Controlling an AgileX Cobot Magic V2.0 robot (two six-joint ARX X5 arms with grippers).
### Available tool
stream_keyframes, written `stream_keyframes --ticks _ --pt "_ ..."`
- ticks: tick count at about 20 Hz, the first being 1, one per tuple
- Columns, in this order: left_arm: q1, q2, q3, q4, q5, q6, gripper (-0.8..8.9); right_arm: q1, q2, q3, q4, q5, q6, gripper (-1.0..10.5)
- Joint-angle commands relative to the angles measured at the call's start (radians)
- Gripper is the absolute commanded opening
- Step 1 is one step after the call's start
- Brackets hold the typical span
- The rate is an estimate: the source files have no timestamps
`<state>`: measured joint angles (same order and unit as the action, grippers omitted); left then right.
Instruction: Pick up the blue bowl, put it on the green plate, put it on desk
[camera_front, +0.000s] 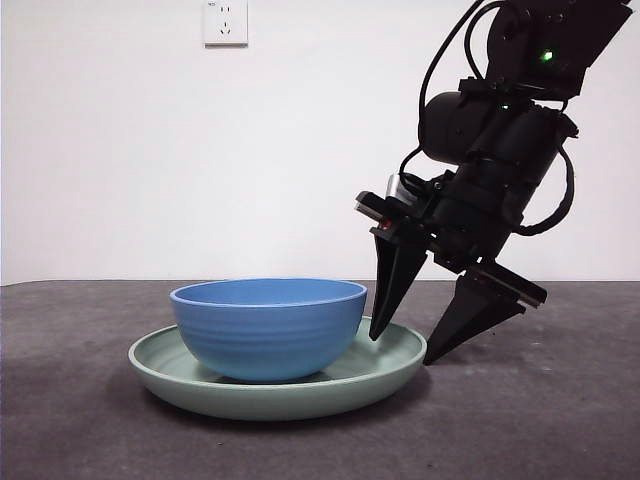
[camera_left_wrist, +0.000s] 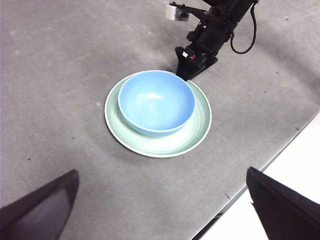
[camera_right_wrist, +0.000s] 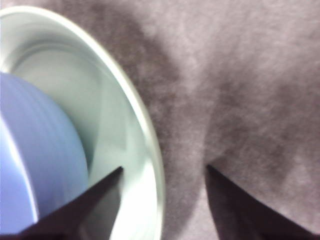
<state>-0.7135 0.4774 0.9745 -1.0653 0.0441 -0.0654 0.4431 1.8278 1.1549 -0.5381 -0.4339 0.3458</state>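
Blue bowl sat in green plate on tabletop. Right tool spread, straddling plate rim, bowl just beside inner jaw. Left tool spread (waiting well apart, high).

Right arm, front view: body all black, built from a chunky cylindrical joint housing and a boxy upper block carrying one small lit green LED at about 1 o'clock in the picture. Glossy black cables loop off both sides of the housing.

Right gripper: two matte black jaws, each a long wedge tapering to a sharp point, mounted on a flat crossbar. A small red mark and a pale grey fitting sit at the crossbar's end.

Left gripper: only two broad black triangular jaw tips show, plain, no markings visible.
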Motion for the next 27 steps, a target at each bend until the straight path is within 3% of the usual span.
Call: stream_keyframes --ticks 1,8,13,21,27 --pt "-0.005 0.003 0.006 0.010 0.006 -0.002 6.57 -0.001 -0.035 0.039 -0.018 0.025 -0.005 3.4" --pt "-0.005 0.003 0.006 0.003 0.006 -0.002 6.56 0.000 -0.365 0.045 -0.274 0.154 -0.101 5.6" --pt "-0.005 0.003 0.006 -0.010 0.006 -0.003 6.56 0.045 -0.690 0.045 -0.500 0.311 -0.122 6.0" --pt "-0.005 0.003 0.006 -0.040 0.006 -0.034 6.56 0.087 -1.099 0.044 -0.785 0.327 -0.119 6.0" --pt "-0.005 0.003 0.006 -0.042 0.006 -0.033 6.56 0.087 -1.241 0.044 -0.837 0.327 -0.116 6.0"
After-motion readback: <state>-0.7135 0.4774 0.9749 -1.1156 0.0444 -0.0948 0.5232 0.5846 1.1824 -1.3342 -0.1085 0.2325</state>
